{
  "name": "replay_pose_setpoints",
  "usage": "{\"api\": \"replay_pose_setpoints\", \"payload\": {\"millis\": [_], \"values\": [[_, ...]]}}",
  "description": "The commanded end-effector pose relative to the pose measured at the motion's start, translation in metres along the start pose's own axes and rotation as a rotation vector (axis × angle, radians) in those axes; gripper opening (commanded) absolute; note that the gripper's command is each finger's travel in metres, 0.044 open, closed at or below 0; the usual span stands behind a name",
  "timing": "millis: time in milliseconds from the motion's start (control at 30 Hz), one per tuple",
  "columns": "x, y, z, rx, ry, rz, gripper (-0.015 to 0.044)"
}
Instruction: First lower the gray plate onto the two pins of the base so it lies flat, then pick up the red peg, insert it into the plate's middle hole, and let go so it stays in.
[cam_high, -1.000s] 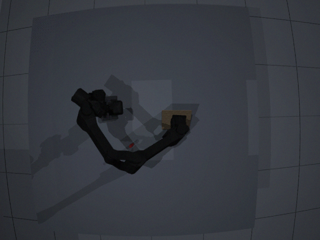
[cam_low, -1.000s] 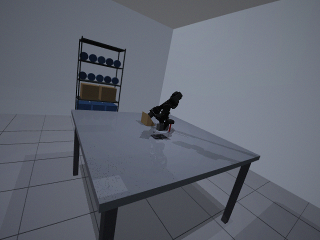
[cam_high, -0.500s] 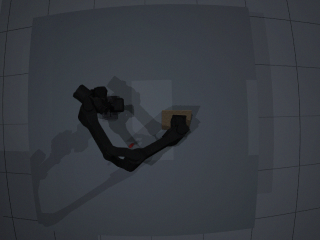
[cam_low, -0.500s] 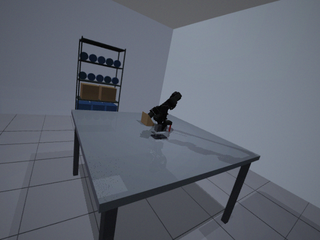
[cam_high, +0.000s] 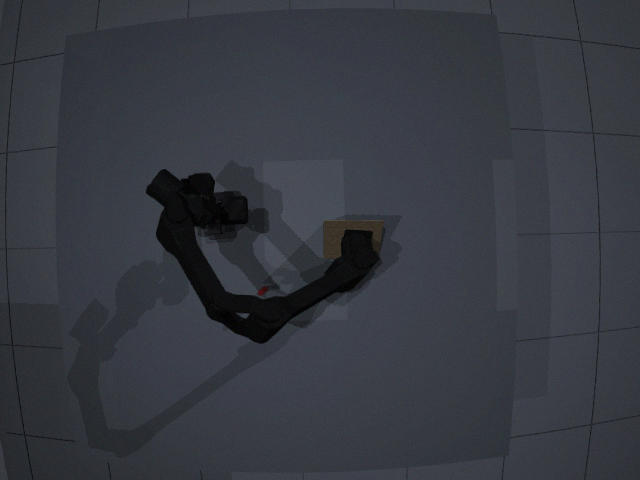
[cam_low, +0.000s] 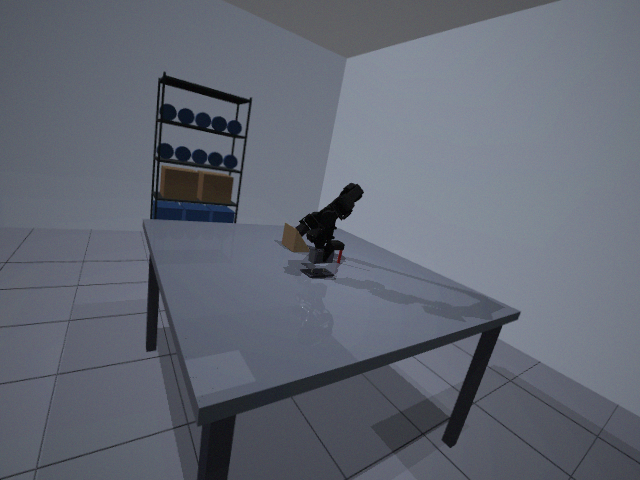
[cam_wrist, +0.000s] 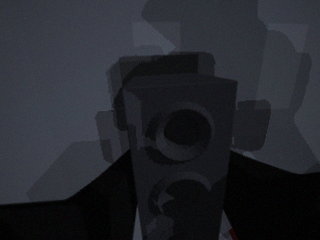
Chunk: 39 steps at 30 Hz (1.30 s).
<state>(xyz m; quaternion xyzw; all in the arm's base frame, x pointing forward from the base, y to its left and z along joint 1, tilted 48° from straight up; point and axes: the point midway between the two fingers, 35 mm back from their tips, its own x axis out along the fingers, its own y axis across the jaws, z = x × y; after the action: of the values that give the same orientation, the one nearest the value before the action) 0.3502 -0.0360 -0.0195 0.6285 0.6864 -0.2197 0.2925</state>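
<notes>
A glossy gray desk on dark legs stands in a dim room with pale walls and a floor of large gray tiles with dark joints. Against the back wall a black metal shelf rack carries 2 rows of 5 blue balls each, 2 brown boxes below them, and blue bins at the bottom. The desk top reflects light and bears long layered shadows of the arm.

The black arm bends out from its tan mount block and folds back so that the claw hangs low over the desk. It is clenched on the gray plate, which fills the wrist view, tilted, with 2 round holes showing. The dark base lies flat on the desk just beneath the claw. The red peg stands upright beside the arm, apart from the base.
</notes>
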Motion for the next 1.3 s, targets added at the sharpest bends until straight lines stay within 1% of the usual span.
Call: {"api": "replay_pose_setpoints", "payload": {"millis": [0,900,1167,1267], "values": [[0.000,-0.001,0.001,0.003,-0.003,-0.001,0.0000],[0.039,-0.001,0.001,0.003,-0.002,-0.001,0.0000],[0.036,0.000,0.001,-0.003,-0.006,-0.003,0.0000],[0.036,0.000,0.001,-0.003,-0.006,-0.003,0.0079]]}}
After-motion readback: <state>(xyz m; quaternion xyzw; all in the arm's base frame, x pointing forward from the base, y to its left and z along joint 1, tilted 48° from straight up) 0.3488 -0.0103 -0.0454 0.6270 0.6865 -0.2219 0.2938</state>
